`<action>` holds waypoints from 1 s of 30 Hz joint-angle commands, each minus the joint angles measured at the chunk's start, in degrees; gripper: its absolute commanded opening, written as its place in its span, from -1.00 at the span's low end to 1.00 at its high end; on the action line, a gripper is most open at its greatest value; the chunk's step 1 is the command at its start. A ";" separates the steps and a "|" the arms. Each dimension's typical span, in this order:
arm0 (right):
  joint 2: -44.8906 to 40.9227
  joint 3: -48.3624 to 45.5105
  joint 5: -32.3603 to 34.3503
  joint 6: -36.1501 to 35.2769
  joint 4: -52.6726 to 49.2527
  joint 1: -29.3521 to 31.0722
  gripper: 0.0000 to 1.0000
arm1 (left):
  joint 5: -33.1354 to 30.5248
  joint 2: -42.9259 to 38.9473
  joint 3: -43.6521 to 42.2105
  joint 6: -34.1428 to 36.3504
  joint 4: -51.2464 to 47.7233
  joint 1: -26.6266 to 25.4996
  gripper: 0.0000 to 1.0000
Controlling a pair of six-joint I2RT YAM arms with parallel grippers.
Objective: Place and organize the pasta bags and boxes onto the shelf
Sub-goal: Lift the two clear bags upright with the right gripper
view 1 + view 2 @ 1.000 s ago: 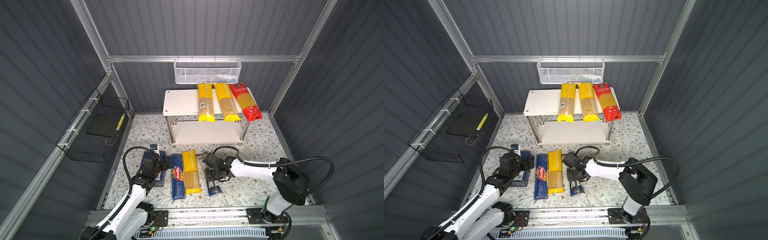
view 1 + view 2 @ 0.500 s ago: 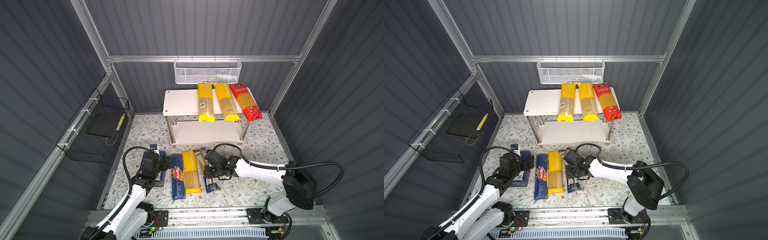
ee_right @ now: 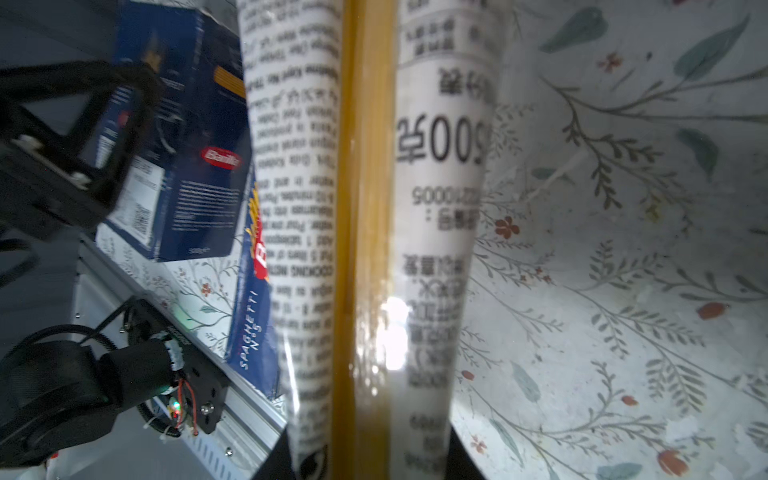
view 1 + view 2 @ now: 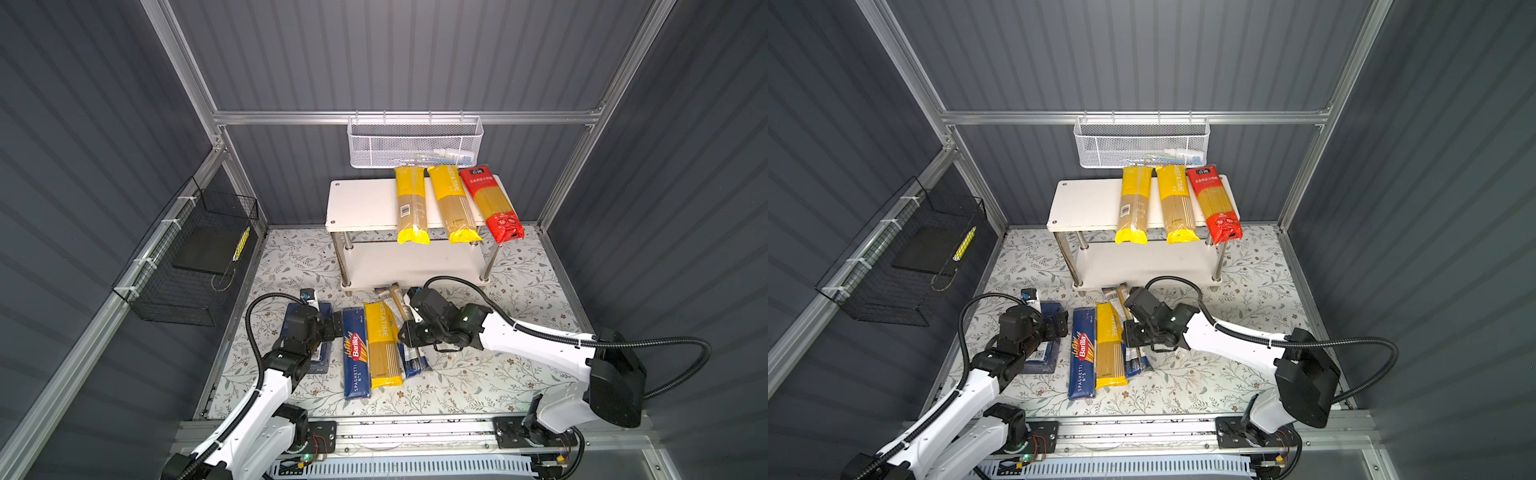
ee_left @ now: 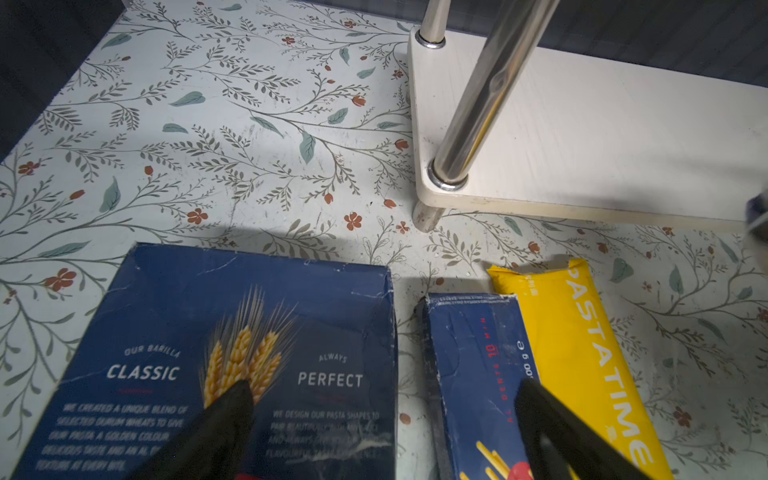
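entry: clear bag [image 3: 365, 208], pickup step. we find right gripper [image 4: 409, 333] clamped on it, left gripper [image 5: 382, 399] apart. next, we judge: lift onto shelf [image 4: 361, 203].

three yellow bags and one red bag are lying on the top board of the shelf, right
Not quite. The top board of the shelf holds two yellow bags, not three, with the one red bag beside them. The third yellow bag lies on the floor next to the long Barilla box. Both top views show this.
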 commanded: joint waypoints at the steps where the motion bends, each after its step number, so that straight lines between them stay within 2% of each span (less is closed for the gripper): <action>1: -2.32 5.85 -1.53 -1.60 3.07 0.65 -0.44 | -0.61 -0.97 0.11 0.48 -0.06 -0.27 0.99; 16: 0.06 19.51 -4.30 -3.46 1.82 2.72 -0.44 | -0.78 -1.22 0.02 0.41 -0.10 -0.26 0.99; 30: 7.03 35.13 -4.90 -7.78 1.03 2.90 -0.43 | -0.64 -1.44 -0.06 0.39 -0.06 -0.32 0.99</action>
